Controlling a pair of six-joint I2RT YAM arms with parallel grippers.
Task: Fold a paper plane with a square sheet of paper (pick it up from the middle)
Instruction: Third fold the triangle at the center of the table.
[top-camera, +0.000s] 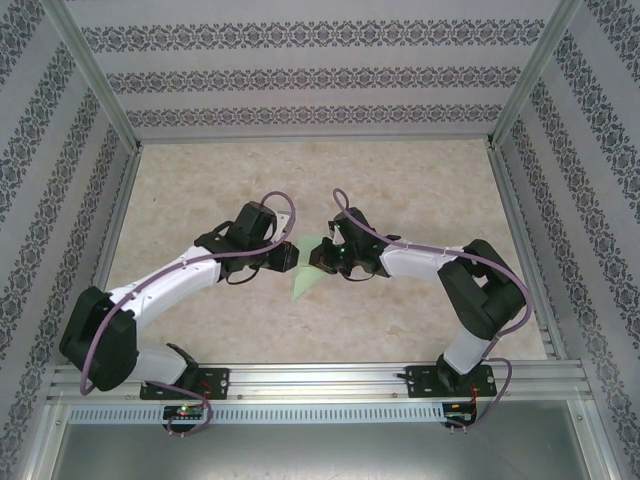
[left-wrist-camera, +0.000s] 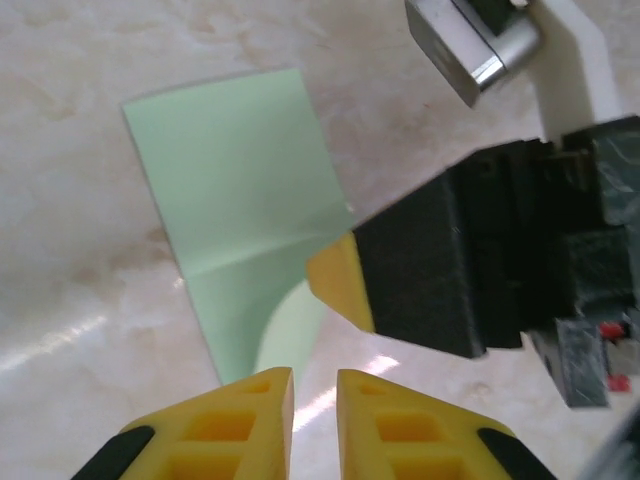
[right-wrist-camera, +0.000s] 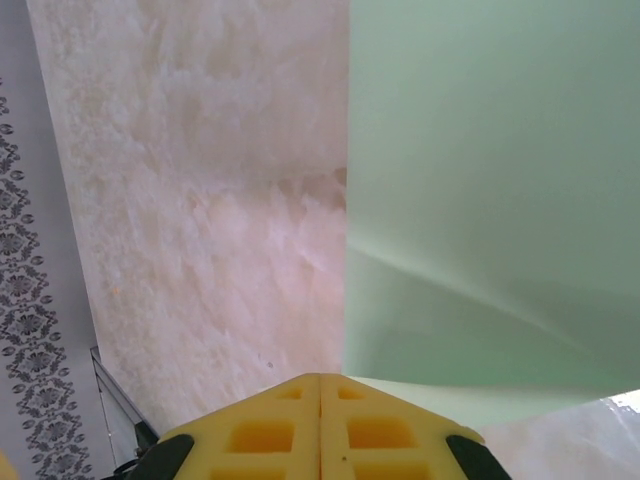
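paper sheet (left-wrist-camera: 230, 190) | pale green | creased across | one edge curled up

A pale beige, marble-patterned table top (top-camera: 420, 190) is lit evenly, with a soft glare on it. Walls (top-camera: 300, 40) papered in grey floral bands close the left, right and far sides. Metal posts (top-camera: 95, 75) stand at the far corners, and a slotted metal rail (top-camera: 320, 380) runs along the near edge.
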